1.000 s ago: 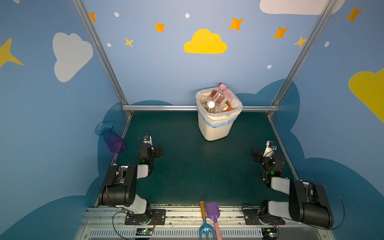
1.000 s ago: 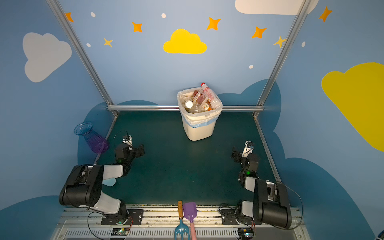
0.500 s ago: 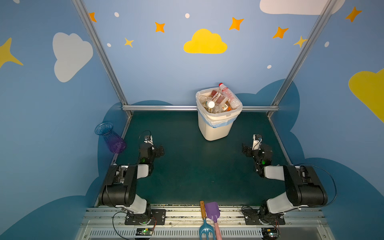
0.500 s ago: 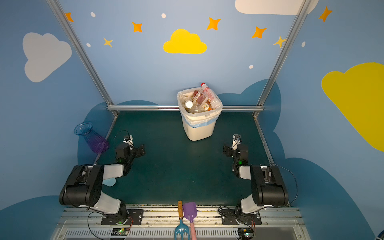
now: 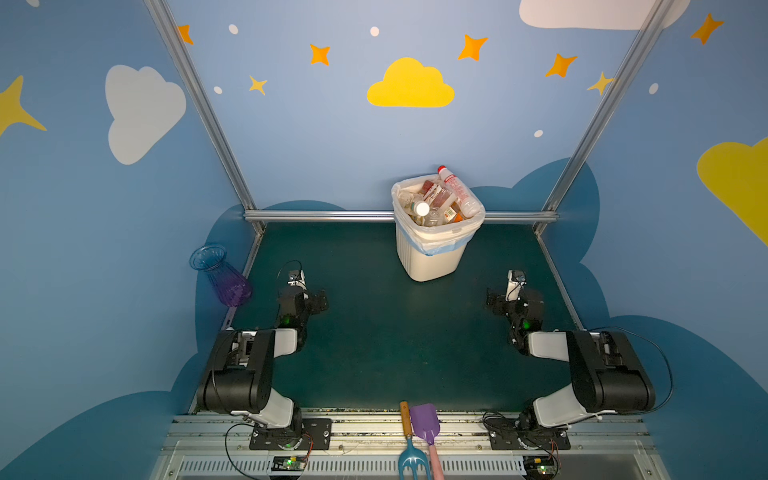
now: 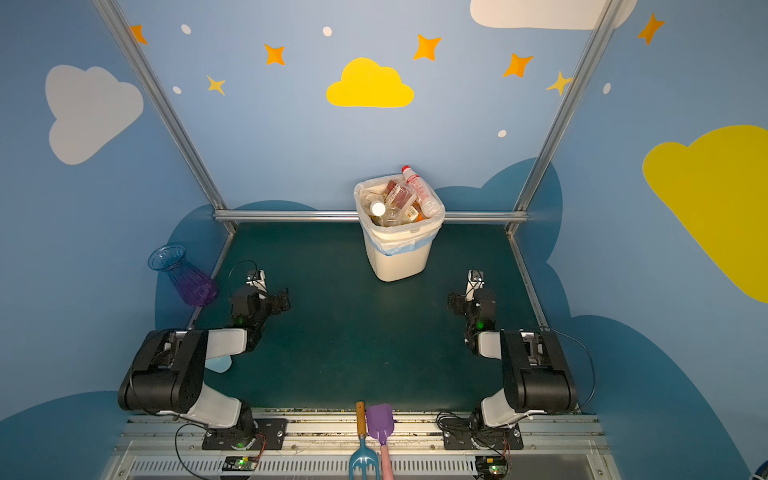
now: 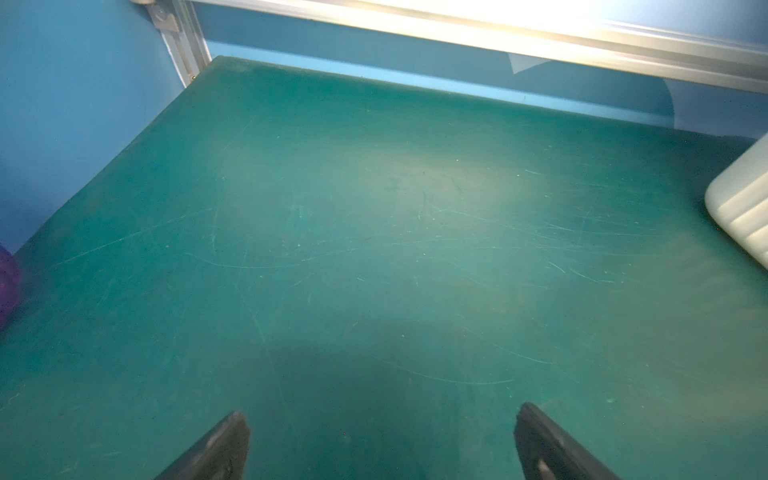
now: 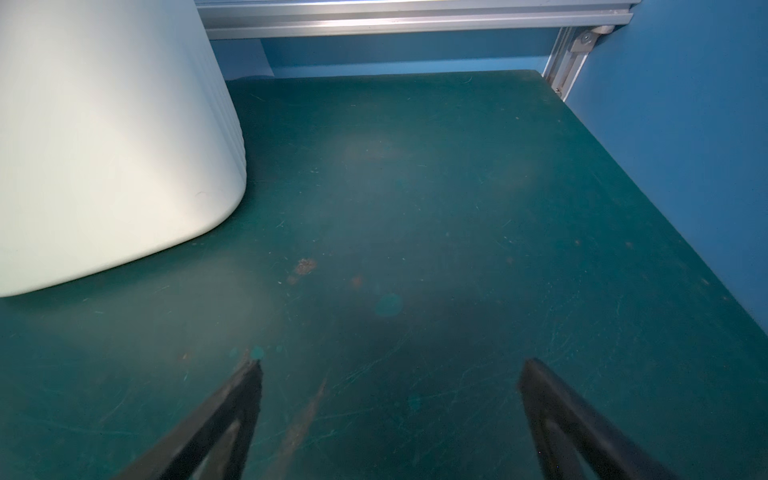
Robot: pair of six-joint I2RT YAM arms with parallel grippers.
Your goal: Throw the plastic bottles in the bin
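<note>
The cream-white ribbed bin [image 5: 432, 259] [image 6: 397, 262] stands at the back of the green table, lined with a clear bag. It is heaped with several plastic bottles [image 5: 438, 201] [image 6: 399, 201]; one red-capped bottle [image 5: 455, 189] [image 6: 419, 189] sticks up over the rim. No bottle lies on the table. My left gripper [image 5: 309, 291] [image 6: 270, 293] [image 7: 382, 436] is low over the left of the table, open and empty. On the right, my right gripper [image 5: 509, 291] [image 6: 467, 293] [image 8: 390, 374] is open and empty too, with the bin wall [image 8: 104, 145] close beside it.
A blue-purple ribbed vase [image 5: 222, 274] [image 6: 183, 276] leans outside the table's left edge. A toy rake [image 5: 409, 453] and a purple shovel [image 5: 426, 424] lie on the front rail. An aluminium rail [image 5: 320, 215] bounds the back. The bin corner [image 7: 744, 199] shows in the left wrist view.
The right arm has swung its gripper inward from the right edge and a little toward the bin. The left arm has not moved. Both grippers stayed open.
</note>
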